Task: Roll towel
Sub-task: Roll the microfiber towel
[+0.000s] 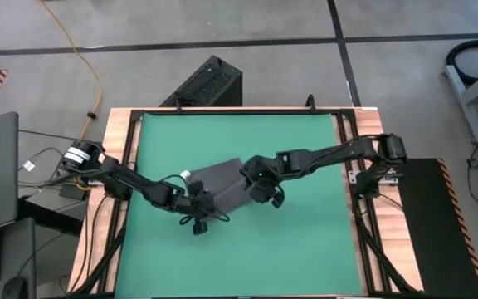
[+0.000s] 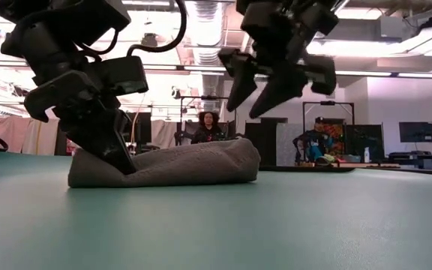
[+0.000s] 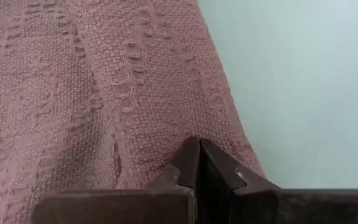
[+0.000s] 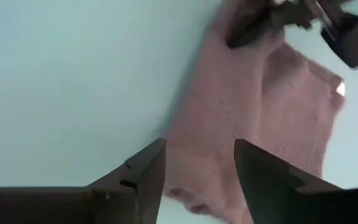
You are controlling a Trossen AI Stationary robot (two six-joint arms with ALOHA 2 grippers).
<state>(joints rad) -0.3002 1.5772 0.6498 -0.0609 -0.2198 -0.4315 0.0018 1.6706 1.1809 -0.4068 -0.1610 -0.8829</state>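
Towel (image 1: 222, 184) bunched on green mat (image 1: 305, 249), left gripper (image 1: 199, 204) pinched tight on its edge, right gripper (image 2: 265, 94) spread, raised just above.

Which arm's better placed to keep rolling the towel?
Likely left. The left gripper is shut and down on the towel at its folded end; the right gripper hangs open above the other end, off the cloth.

Overhead, table-level, two close wrist views — all sharing the towel (image 1: 221, 184)
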